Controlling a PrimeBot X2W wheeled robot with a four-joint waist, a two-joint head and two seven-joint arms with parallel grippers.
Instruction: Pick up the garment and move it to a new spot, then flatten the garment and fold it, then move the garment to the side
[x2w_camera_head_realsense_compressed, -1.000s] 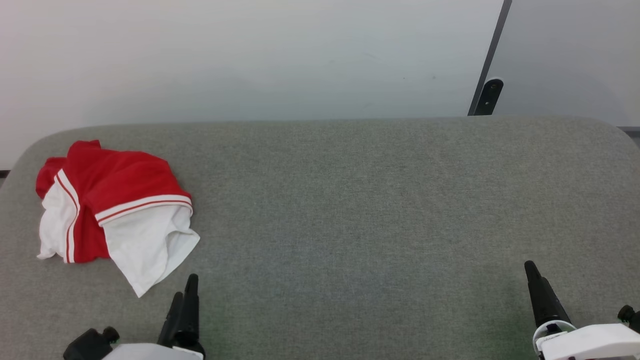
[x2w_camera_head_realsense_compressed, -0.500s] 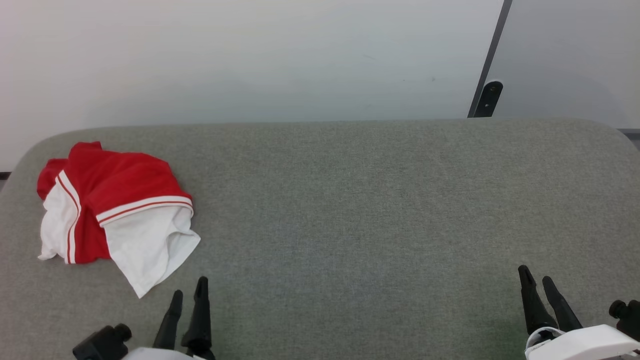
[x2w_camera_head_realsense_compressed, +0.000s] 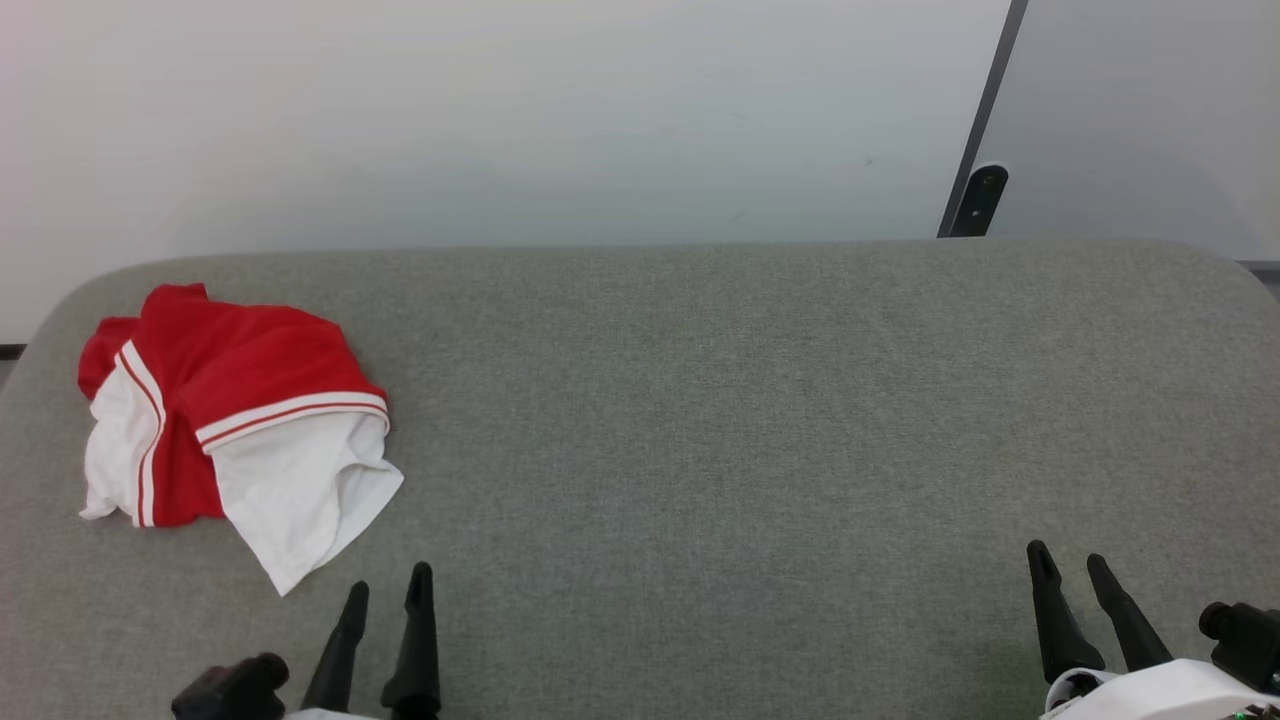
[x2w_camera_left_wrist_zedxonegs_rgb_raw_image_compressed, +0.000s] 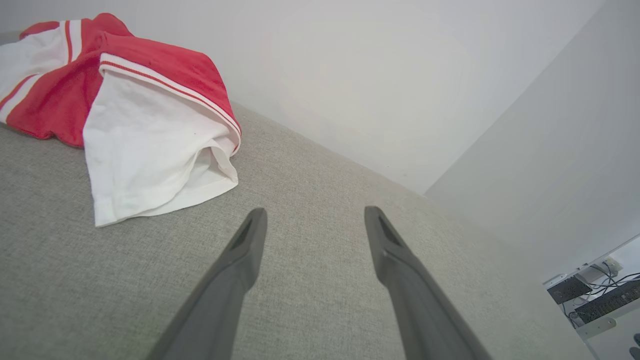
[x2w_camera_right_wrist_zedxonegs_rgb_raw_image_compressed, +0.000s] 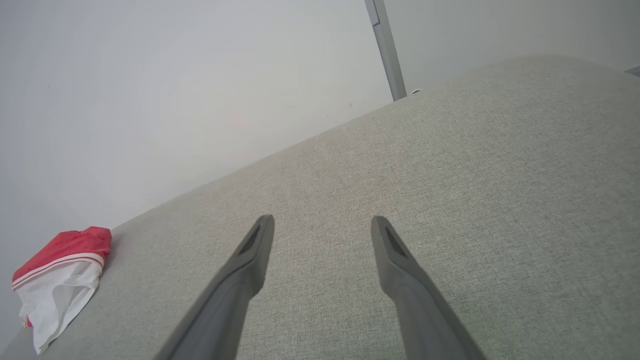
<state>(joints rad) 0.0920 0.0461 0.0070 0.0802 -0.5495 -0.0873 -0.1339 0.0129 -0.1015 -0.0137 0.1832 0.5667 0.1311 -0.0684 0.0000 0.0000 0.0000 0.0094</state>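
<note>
Black left fingers (x2w_camera_head_realsense_compressed: 417, 630) spread apart, holding nothing, over the near edge of the tabletop (x2w_camera_head_realsense_compressed: 700, 400) toward its left end. Tips aim at bare grey cloth just beside the nearest white corner of the garment (x2w_camera_head_realsense_compressed: 240, 400), not touching it. Right fingers (x2w_camera_head_realsense_compressed: 1050, 610) likewise parted and empty, near edge, right end, well apart from the garment.

Garment: red T-shirt, bunched in a heap at the left end, toward the far-left corner. White sleeve end spills toward the near edge; striped band across the top fold.

Step, as judged: the first one, pick-up not yet begun. Next move calls for the left arm to reach left and forward, then pinch a raised fold; the open sleeve mouth looks easiest.

Room: centre and right of tabletop bare, ample for laying flat. Rounded left edge close to the heap; a drag that way could slip it off. Wall (x2w_camera_head_realsense_compressed: 500, 120) behind far edge.
</note>
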